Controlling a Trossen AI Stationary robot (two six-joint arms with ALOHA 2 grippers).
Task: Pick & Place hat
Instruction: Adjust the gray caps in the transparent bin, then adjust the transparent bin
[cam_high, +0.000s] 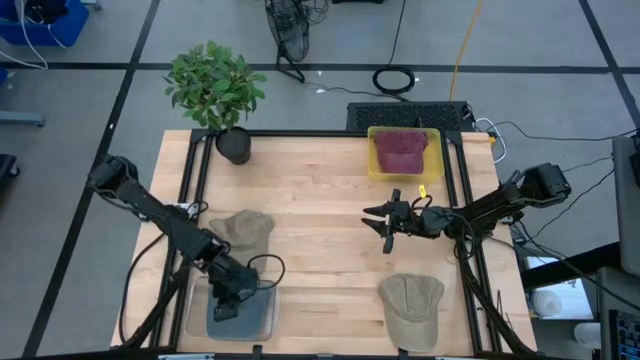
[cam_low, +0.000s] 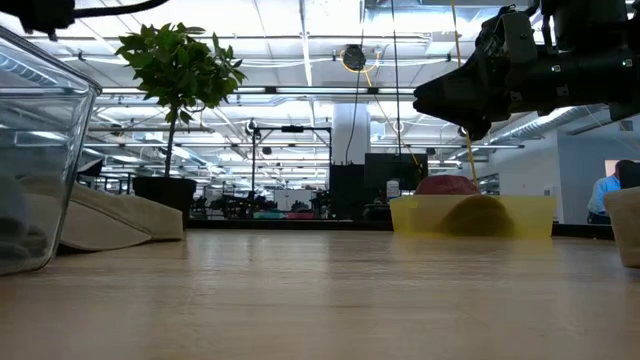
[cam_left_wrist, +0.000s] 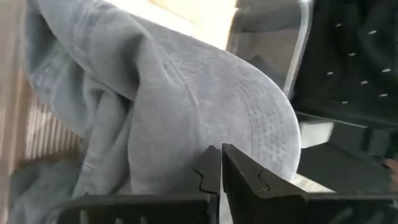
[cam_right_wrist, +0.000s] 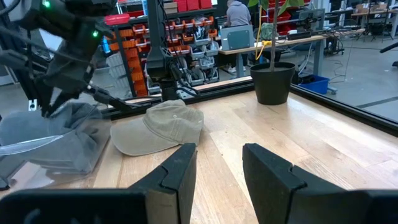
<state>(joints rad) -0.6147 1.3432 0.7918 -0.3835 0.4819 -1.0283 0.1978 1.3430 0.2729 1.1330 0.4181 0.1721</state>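
Note:
A grey hat (cam_left_wrist: 186, 106) lies in a clear bin (cam_high: 262, 322) at the table's near left. My left gripper (cam_left_wrist: 221, 163) is shut, slanting down over it with its tips at the brim. One tan hat (cam_high: 243, 230) rests on the wood beside that bin. Another tan hat (cam_high: 412, 308) lies at the near right. A dark red hat (cam_high: 400, 150) sits in a yellow bin (cam_high: 432, 168) at the far right. My right gripper (cam_high: 378, 228) hovers open and level above mid-table, pointing toward the table's left with nothing between its fingers (cam_right_wrist: 180, 168). My left gripper's shut fingertips (cam_left_wrist: 211, 165) stand against the grey hat's brim (cam_left_wrist: 249, 124), coming at it slanting down from above. I cannot tell whether any cloth is caught between them. The hat lies crumpled in the clear bin.
A potted plant (cam_high: 215, 90) stands at the far left corner of the table. Bare wood (cam_high: 310, 200) lies between the hats. A person sits at a desk in the room beyond the table (cam_right_wrist: 237, 18).

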